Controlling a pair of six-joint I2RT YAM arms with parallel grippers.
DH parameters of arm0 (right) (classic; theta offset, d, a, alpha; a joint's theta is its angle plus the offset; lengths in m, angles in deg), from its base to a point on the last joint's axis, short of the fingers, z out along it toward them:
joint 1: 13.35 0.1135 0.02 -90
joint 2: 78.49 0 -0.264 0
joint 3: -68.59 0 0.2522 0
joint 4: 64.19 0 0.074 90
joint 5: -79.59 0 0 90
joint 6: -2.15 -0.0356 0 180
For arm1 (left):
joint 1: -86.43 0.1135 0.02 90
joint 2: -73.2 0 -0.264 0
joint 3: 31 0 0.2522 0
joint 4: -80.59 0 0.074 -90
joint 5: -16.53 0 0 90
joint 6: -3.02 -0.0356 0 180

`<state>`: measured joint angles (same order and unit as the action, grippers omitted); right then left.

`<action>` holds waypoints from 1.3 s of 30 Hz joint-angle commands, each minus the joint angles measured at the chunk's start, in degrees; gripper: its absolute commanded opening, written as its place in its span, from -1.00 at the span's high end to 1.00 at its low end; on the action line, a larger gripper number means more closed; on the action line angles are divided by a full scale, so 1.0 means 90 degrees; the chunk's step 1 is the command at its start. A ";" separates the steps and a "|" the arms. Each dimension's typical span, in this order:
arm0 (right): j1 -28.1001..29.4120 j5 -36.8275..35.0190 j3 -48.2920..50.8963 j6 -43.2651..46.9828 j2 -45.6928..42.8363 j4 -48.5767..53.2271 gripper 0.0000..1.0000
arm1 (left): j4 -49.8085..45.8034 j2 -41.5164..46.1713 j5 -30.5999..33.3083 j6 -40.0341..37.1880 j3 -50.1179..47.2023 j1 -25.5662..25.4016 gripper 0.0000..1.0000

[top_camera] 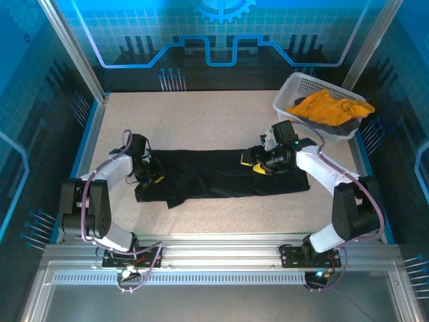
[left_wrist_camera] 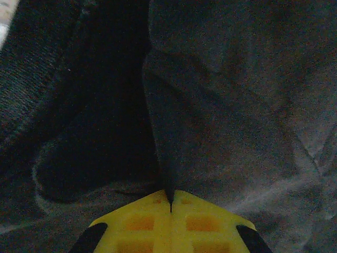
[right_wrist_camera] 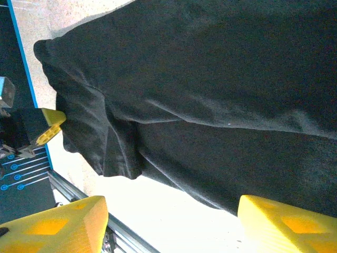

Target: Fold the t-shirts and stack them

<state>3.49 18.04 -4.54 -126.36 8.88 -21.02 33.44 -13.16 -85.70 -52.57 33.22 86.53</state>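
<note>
A large black t-shirt (top_camera: 221, 178) lies spread in a long band across the middle of the table. At its left end my left gripper (top_camera: 154, 176) is down on the cloth. In the left wrist view the yellow fingers (left_wrist_camera: 137, 224) are pressed together, with a raised ridge of black cloth (left_wrist_camera: 168, 158) pinched in the left gripper (left_wrist_camera: 170, 203). My right gripper (top_camera: 253, 164) hovers over the shirt's right half, open, and nothing sits between its fingertips (right_wrist_camera: 174, 221); below it I see the black t-shirt (right_wrist_camera: 210, 79). A mustard t-shirt (top_camera: 328, 106) lies bunched in the basket.
The white lattice basket (top_camera: 299, 84) stands at the back right corner, with a dark cloth under the mustard shirt. Bare speckled tabletop (top_camera: 201, 121) lies behind the black shirt. The metal front rail (top_camera: 221, 251) runs along the near edge.
</note>
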 commanded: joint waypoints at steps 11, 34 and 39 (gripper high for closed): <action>0.0062 -0.0057 -0.0133 0.0049 0.0038 0.0219 -0.34 | -0.1713 -0.0809 0.0700 -0.0341 0.2045 -0.0001 1.00; -0.0966 -0.2050 -0.0583 0.0763 0.0098 0.1669 0.06 | -0.1553 -0.1306 0.2074 0.0207 0.2403 0.0013 -0.17; -0.1347 -0.3184 -0.1378 0.0994 0.1042 0.2303 0.41 | -0.1296 0.0071 0.0982 0.1809 0.0884 -0.0531 0.21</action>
<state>-7.46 -2.64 -13.09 -119.95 14.06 -6.36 22.21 -16.79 -71.25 -46.69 47.01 85.52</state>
